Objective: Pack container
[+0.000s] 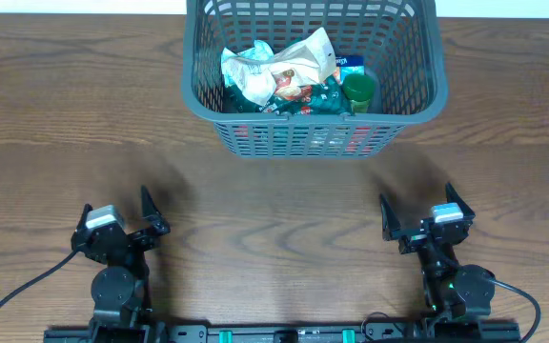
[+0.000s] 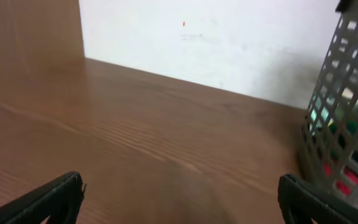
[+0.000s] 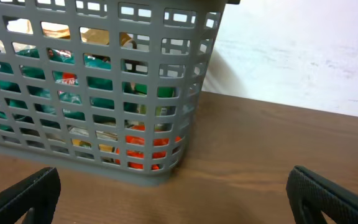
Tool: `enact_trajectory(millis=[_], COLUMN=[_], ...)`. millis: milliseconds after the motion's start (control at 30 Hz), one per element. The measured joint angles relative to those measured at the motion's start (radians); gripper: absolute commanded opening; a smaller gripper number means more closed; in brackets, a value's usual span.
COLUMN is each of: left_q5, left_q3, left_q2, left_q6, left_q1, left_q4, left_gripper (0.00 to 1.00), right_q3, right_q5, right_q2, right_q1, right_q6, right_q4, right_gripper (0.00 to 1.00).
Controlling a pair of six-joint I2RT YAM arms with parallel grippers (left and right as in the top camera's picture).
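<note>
The container (image 1: pixel 413 90), a dark grey lattice basket, stands at the far middle of the table. Inside lie several snack packets (image 1: pixel 279 71) in white, teal and red, plus a green cup (image 1: pixel 358 92). My left gripper (image 1: pixel 122 221) rests open near the front left with nothing between its fingers (image 2: pixel 55 196). My right gripper (image 1: pixel 419 211) rests open near the front right, also empty. In the right wrist view the container (image 3: pixel 166 81) sits just ahead and to the left, packets showing through its slots. The left wrist view shows only the container's corner (image 2: pixel 344 118) at the right edge.
The wooden table (image 1: pixel 274 200) stretches bare between the grippers and the basket. A white wall (image 2: pixel 216 43) runs behind the table's far edge. Black cables (image 1: pixel 17 291) trail from the arm bases at the front edge.
</note>
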Motion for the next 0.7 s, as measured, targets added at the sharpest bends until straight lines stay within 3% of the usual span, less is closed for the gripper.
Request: enact_trajectory(millis=[300,700], left_q5=[0.000,0.000], left_q3=[0.000,0.000], left_q2=[0.000,0.000], left_q6=[-0.082,-0.092], left_q1=[0.000,0.000], left_q4=[0.000,0.000], left_gripper=[0.99,0.99], right_q3=[0.000,0.000], right_q5=[0.000,0.000], right_q2=[0.000,0.000], right_q1=[0.000,0.000], right_q6=[0.000,0.000], right_q4=[0.000,0.000], right_gripper=[0.99,0.99])
